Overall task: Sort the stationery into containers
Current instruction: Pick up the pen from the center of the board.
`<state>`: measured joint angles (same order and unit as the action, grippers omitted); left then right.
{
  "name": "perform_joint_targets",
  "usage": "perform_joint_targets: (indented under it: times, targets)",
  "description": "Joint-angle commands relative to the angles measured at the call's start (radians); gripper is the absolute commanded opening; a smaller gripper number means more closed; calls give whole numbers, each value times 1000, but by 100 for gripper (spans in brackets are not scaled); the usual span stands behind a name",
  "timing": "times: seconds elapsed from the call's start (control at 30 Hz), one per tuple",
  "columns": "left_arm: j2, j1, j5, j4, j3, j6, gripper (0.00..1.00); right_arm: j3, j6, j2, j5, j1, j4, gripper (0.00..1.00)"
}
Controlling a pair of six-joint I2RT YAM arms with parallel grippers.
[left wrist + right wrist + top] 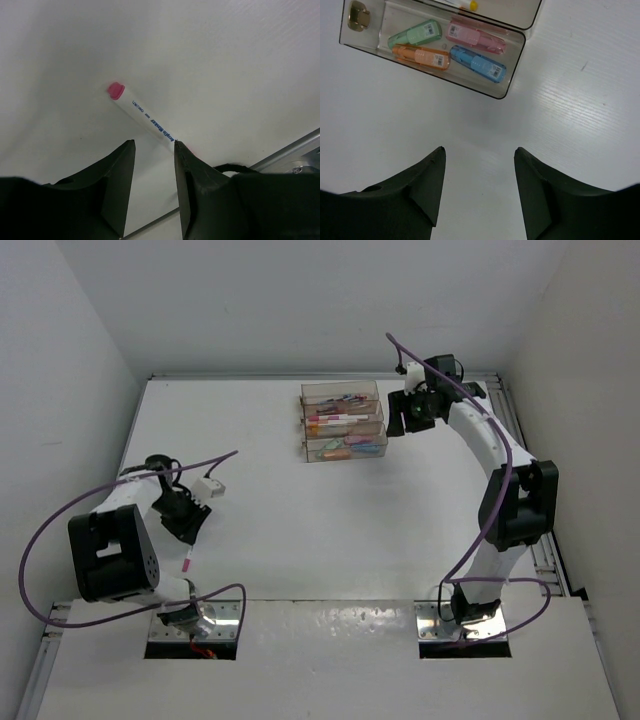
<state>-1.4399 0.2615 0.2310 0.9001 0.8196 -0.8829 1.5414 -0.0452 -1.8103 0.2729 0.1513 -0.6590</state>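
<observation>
A white pen (pixel 145 116) with a pink cap lies on the table just past my left gripper (pixel 154 142). The gripper is open and empty, and its right fingertip hides the pen's near end. In the top view the pen (pixel 187 560) lies beside the left gripper (pixel 190 527) near the left arm's base. The clear trays (pixel 343 422) stand at the back centre with pens and stubby pieces inside. My right gripper (pixel 479 149) is open and empty above bare table, just short of the nearest tray (pixel 512 65). That tray holds stubby green (pixel 415 34), orange (pixel 420 55), pink (pixel 475 39) and blue (pixel 479 62) pieces.
A small brass-coloured piece (pixel 359 16) sits at the left end of the nearest tray. A metal rail (pixel 295 150) runs along the table's near edge beside the left gripper. White walls enclose the table on three sides. The right gripper (pixel 410 415) hangs right of the trays.
</observation>
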Motion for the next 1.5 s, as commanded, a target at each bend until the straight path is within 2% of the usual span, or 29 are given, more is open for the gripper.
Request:
perform_joint_targets:
  times: [0.0,0.4,0.63,0.73,0.9,0.93,1.0,1.2,1.3,1.33,1.47]
  targets:
    - [-2,-13,-12,-24,-20,51,43,5,16,25,-21,5,21,56]
    - [-33,-97,-157,-213,-145,281,35,0,25,39,-38,4,13,56]
    - [-117,-108,-190,-248,-126,289,33,5,30,40,-41,4,9,56]
    - [-142,-120,-177,-270,-97,297,29,2,34,43,-46,4,9,56]
    - [-172,-156,-102,-276,9,295,14,0,38,55,-61,4,4,55]
    - [-175,-171,-72,-279,54,282,7,-4,38,58,-63,5,4,55]
    - [-194,-194,-55,-308,134,271,0,-9,38,68,-67,5,4,54]
    - [-393,-307,14,-313,409,246,0,-4,68,86,-77,-7,-7,54]
    - [-548,-341,66,-245,696,245,0,-6,71,106,-86,-19,-20,53]
    - [-548,-349,77,-225,766,245,0,-9,73,112,-89,-22,-24,53]
    - [-712,-383,194,-152,1087,257,0,-41,71,149,-98,-39,-28,53]
